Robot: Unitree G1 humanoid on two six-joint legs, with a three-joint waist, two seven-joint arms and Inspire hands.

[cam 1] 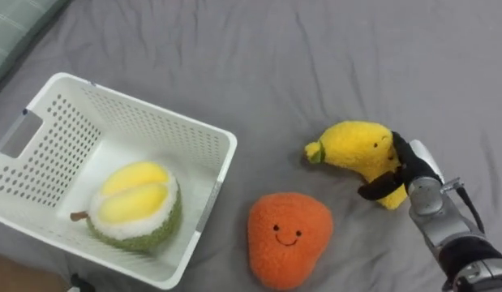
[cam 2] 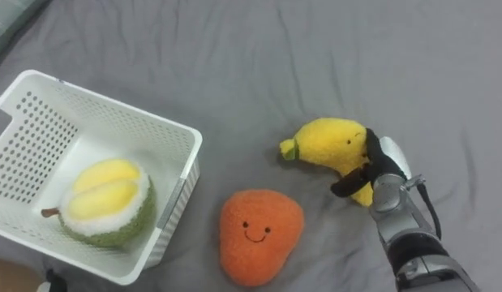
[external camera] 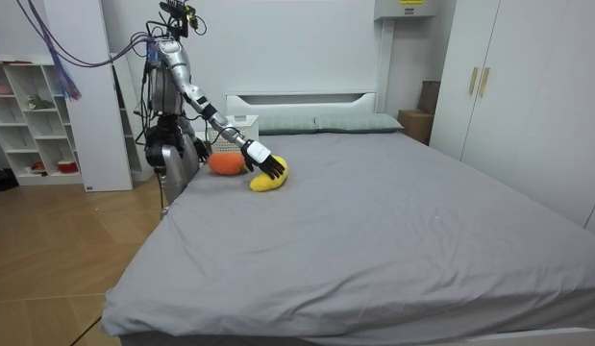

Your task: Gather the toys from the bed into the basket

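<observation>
Yellow banana plush [cam 1: 352,146], open right hand [cam 1: 409,172] round it on grey bed [cam 1: 315,49]; orange plush [cam 1: 287,238] at 8 o'clock; durian plush [cam 1: 137,207] inside white basket [cam 1: 153,122], 9 o'clock.

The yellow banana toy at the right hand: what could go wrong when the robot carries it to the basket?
1. The right hand is open round the banana toy at one end only, so the soft plush may sag or slip out.
2. The orange toy lies between it and the basket; a low carry could knock it.
3. The durian toy fills part of the basket, so a short drop might catch the rim.
</observation>
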